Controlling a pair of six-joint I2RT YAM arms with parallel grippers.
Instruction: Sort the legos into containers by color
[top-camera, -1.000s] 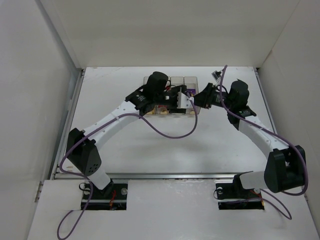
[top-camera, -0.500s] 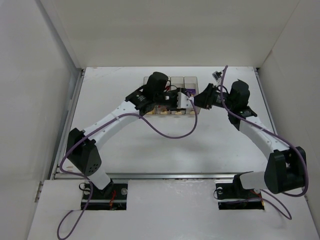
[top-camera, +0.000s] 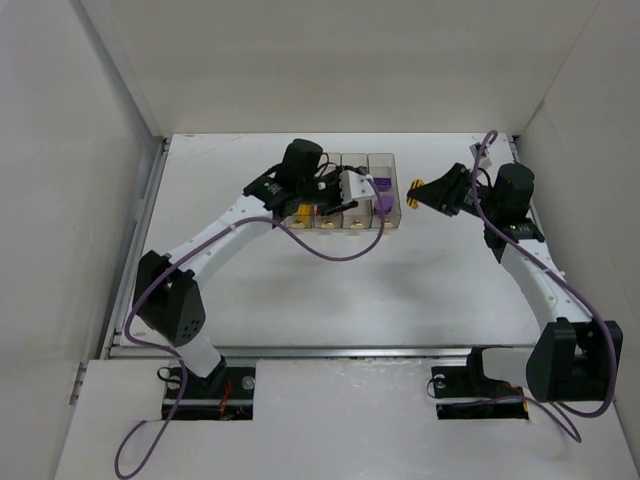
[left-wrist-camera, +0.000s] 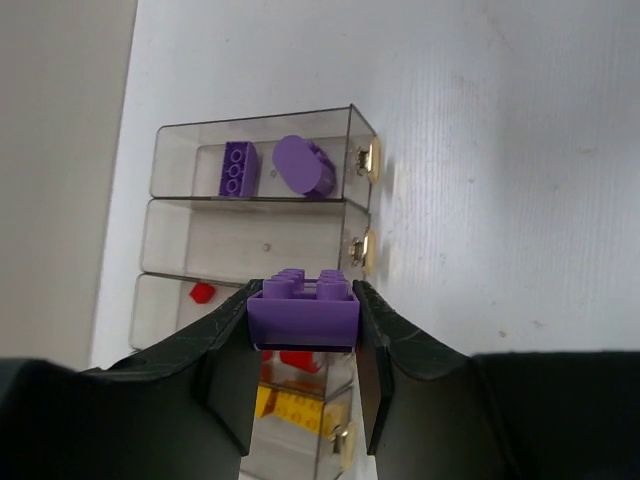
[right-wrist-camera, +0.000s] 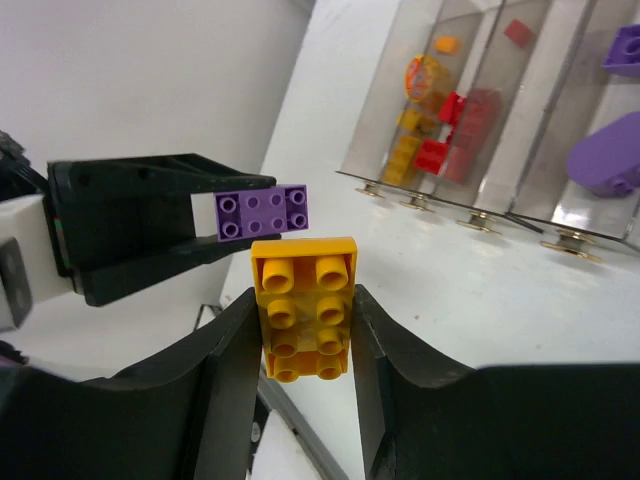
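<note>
Four containers (top-camera: 355, 160) | white table (top-camera: 300, 290), walls (top-camera: 330, 60) | jaws pinch: left purple lego (left-wrist-camera: 303, 315), right yellow lego (right-wrist-camera: 305, 300)

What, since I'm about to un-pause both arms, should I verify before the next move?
1. Grip of the left gripper on the purple brick: ok, clamped between both fingers.
2. Grip of the right gripper on the yellow brick: ok.
3. Target for purple known: ok, the end bin already holds purple pieces.
4. Purple brick above that bin: not ok; in the left wrist view it hangs short of it.
5. Yellow brick above the bin with yellow pieces: not ok; the top view shows the right gripper off to the side of the row.
6. Free path for the right arm: probably not ok; the left gripper hangs over the row.
</note>
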